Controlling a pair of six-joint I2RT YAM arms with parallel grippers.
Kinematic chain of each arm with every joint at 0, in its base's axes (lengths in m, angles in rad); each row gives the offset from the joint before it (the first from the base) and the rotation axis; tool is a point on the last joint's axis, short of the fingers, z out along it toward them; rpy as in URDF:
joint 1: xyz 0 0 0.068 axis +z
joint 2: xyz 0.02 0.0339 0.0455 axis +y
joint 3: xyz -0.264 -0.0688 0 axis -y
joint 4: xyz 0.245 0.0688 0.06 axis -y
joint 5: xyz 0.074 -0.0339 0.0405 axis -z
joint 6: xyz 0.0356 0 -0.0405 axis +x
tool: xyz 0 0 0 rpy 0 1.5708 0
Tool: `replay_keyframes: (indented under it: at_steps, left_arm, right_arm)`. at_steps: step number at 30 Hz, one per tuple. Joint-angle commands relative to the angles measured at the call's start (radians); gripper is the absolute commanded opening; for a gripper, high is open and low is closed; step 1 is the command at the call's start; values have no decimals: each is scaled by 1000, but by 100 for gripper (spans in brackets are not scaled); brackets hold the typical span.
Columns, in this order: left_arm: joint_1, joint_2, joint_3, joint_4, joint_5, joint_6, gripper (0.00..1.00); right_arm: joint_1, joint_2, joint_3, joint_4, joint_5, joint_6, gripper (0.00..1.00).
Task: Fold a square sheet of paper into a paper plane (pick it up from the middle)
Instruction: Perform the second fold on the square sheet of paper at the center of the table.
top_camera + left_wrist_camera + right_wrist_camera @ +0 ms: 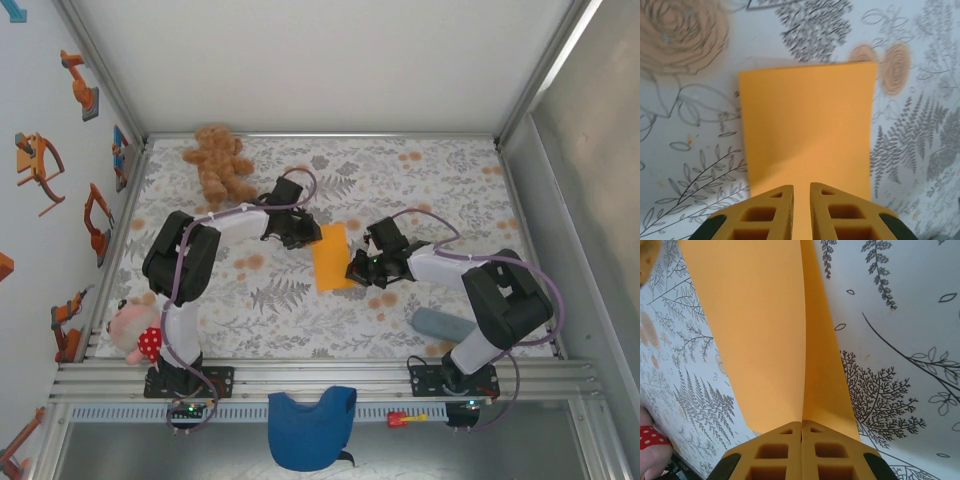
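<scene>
Folded orange paper sheet [330, 257] held at bench [430, 180] middle. Left hand [308, 236] part open over one edge, right hand [357, 268] clamped tight on other. Risk: hands pull apart, thin sheet rips or slips out.

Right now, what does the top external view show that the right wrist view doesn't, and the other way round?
Top external adds the layout: the teddy bear at the far left of the table, the blue cloth on the near rail between the bases, and both arms from base to wrist. Right wrist adds close detail: the right gripper shut on the square sheet of paper, one layer lying over another along a line running to the fingertips. Both share the orange sheet and the floral tabletop.
</scene>
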Motion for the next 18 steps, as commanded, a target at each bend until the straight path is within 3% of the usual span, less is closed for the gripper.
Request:
replay_keyframes:
  at_steps: [1,18]
  left_arm:
    - [8,41,28,-71,15,57,16]
    - [13,111,39,-109,15,50,14]
  right_arm:
    - [7,-14,9,0,-3,1,0]
    - [29,91,94,158,-107,21,0]
